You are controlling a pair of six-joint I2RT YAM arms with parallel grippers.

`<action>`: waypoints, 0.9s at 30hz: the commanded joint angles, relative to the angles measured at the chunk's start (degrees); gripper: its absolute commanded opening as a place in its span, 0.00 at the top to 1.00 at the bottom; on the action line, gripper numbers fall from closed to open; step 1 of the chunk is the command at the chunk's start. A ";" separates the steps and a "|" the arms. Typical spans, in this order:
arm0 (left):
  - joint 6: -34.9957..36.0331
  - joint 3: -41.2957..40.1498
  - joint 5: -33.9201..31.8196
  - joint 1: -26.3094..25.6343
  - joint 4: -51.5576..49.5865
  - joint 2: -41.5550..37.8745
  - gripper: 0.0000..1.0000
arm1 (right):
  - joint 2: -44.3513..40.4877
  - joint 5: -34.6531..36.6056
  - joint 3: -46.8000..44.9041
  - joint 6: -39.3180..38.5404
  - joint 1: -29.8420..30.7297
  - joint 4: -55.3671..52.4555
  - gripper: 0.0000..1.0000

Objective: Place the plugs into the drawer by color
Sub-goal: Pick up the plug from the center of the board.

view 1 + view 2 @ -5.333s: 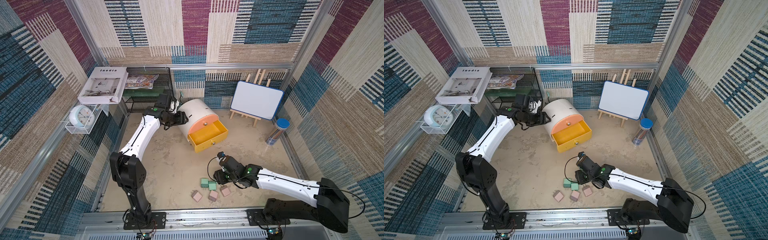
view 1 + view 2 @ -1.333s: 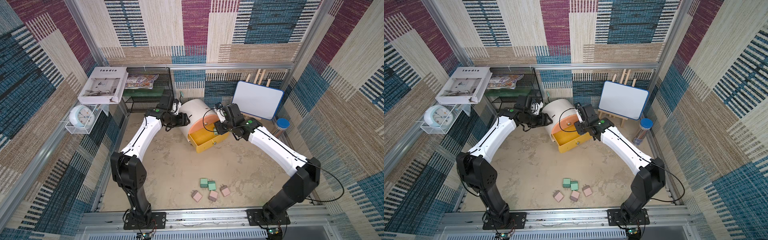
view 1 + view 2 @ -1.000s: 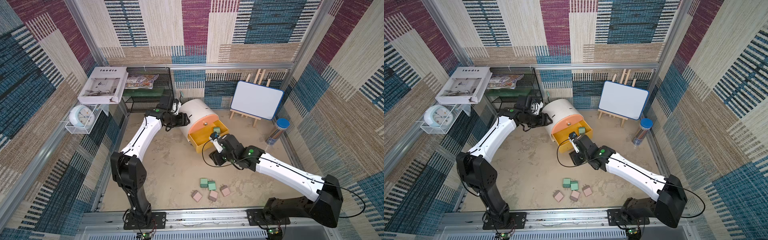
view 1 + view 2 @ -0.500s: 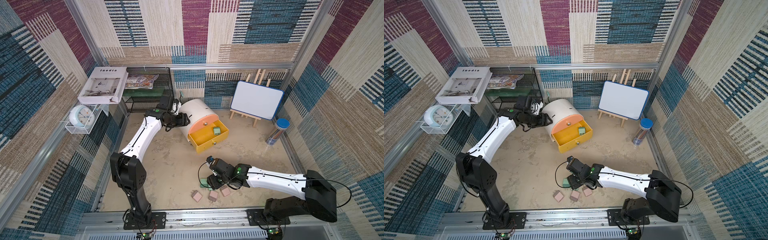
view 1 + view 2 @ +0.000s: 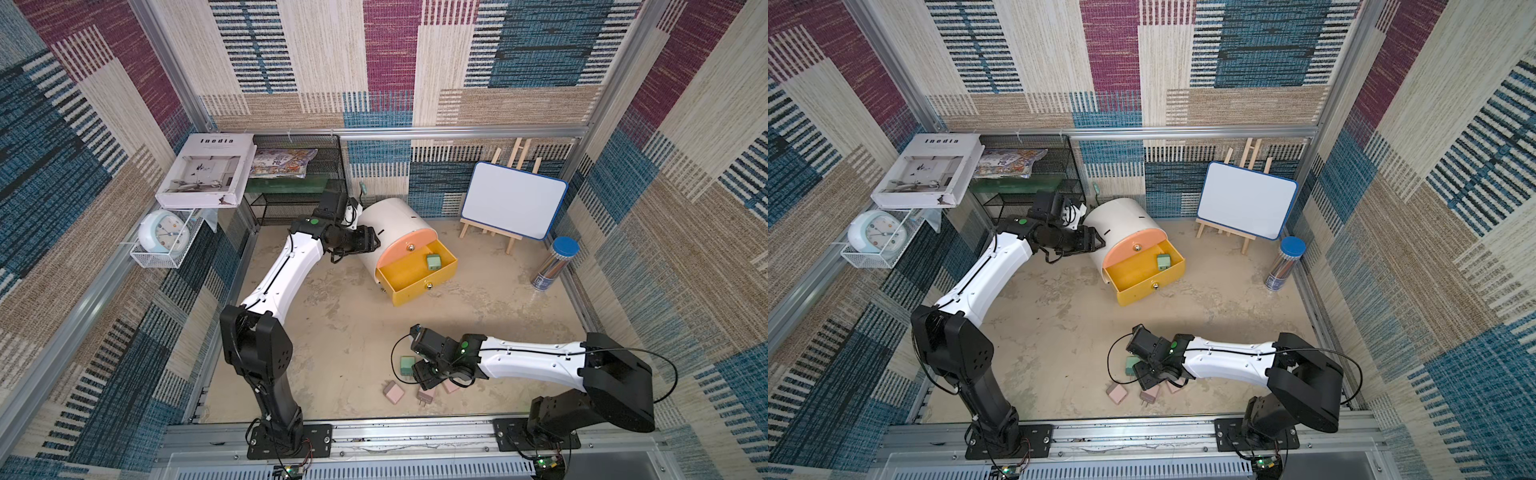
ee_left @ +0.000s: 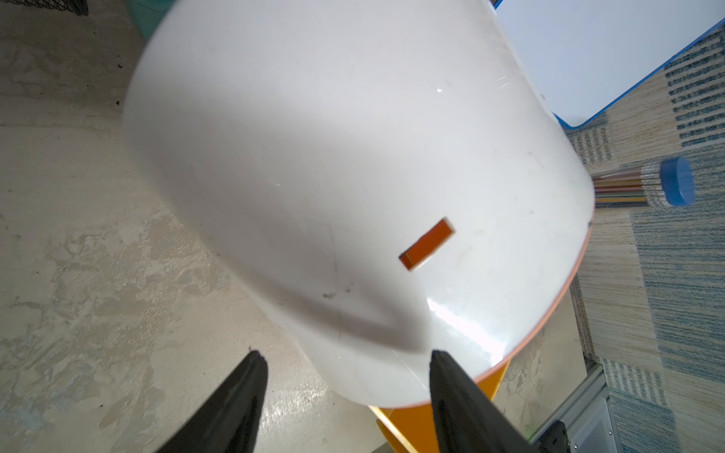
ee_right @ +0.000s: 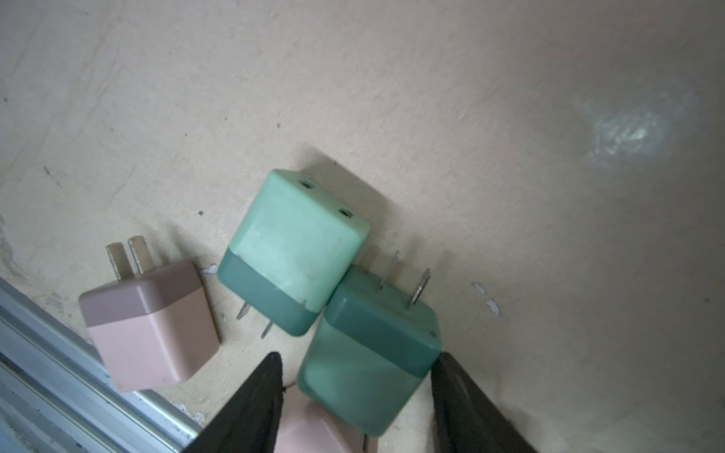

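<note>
The drawer cabinet point(image 5: 395, 220) is a white barrel with its yellow drawer point(image 5: 415, 279) pulled out; one mint green plug point(image 5: 433, 262) lies inside. My left gripper point(image 5: 372, 245) rests against the cabinet's side point(image 6: 333, 176), jaws apart. Near the front rail lie two green plugs and three pink plugs point(image 5: 393, 392). My right gripper point(image 7: 357, 357) is open astride one green plug point(image 7: 368, 364); one finger point(image 7: 451, 384) touches it, the other stands off. The second green plug point(image 7: 294, 251) leans against it, and a pink plug point(image 7: 153, 325) lies beside them.
A whiteboard on an easel point(image 5: 513, 205) and a blue-capped tube of pencils point(image 5: 555, 264) stand at the back right. A black wire shelf point(image 5: 299, 195), a book point(image 5: 205, 170) and a clock point(image 5: 163, 237) sit at the back left. The metal front rail point(image 7: 59, 376) runs close to the plugs.
My right arm left a green plug in the yellow drawer, swung back to the front and came down over the plugs on the floor. The left arm has stayed put.
</note>
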 commanded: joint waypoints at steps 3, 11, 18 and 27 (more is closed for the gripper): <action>0.27 -0.22 0.14 -0.10 1.05 -0.47 0.30 | 1.83 1.59 0.97 -0.19 0.13 -0.59 0.42; 0.27 -0.26 0.06 -0.10 1.08 -0.47 0.30 | 4.76 4.47 3.54 -1.47 0.00 -1.43 0.51; 0.28 -0.18 0.04 -0.10 1.06 -0.47 0.30 | 6.14 7.53 5.46 -1.48 -0.05 -3.55 0.57; 0.18 -0.14 0.41 -0.10 1.04 -0.47 0.30 | 0.82 10.59 5.36 -1.31 -2.17 -6.32 0.59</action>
